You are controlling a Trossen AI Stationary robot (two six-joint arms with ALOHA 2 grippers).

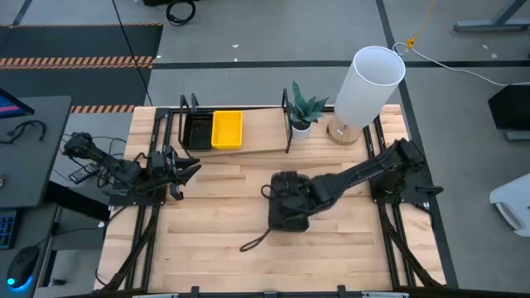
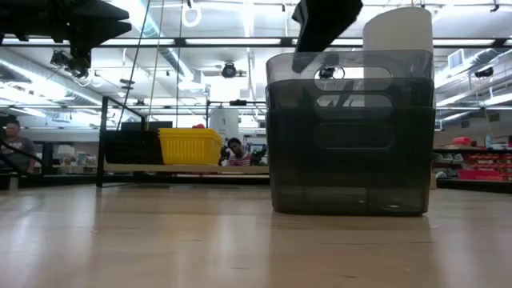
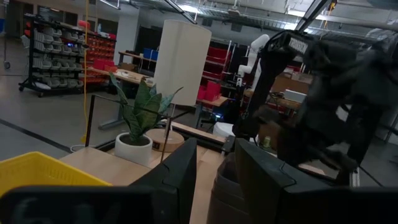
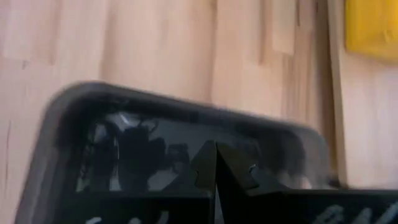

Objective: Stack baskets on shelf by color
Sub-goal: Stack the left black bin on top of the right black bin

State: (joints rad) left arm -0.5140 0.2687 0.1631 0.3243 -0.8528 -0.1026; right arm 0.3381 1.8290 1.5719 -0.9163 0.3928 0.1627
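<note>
Directly beneath the right gripper (image 1: 290,199), near the middle of the wooden tabletop (image 1: 215,248), stands a stack of larger dark grey translucent plastic baskets with rounded corners (image 2: 350,136), nested so that two rims show one above the other in the low view. The right wrist view shows the two dark fingers (image 4: 239,174) pressed together with no basket wall between them, so this gripper is not holding the grey stack. Beyond it, toward the far edge of the table, the light wooden shelf plank in its black wire frame (image 1: 265,136) carries a bright yellow rectangular plastic basket (image 1: 227,130) and, just beside that, a small black mesh-sided basket (image 1: 197,131). Past the shelf's end loop sit a small green plant in a white pot (image 1: 302,112) and a tall white cylindrical lamp on a round wooden base (image 1: 364,87). The left gripper (image 1: 184,172) waits off to the side of the shelf, well apart from the grey stack, its fingers (image 3: 180,180) parted and holding nothing. No readable writing or label shows on any basket.
</note>
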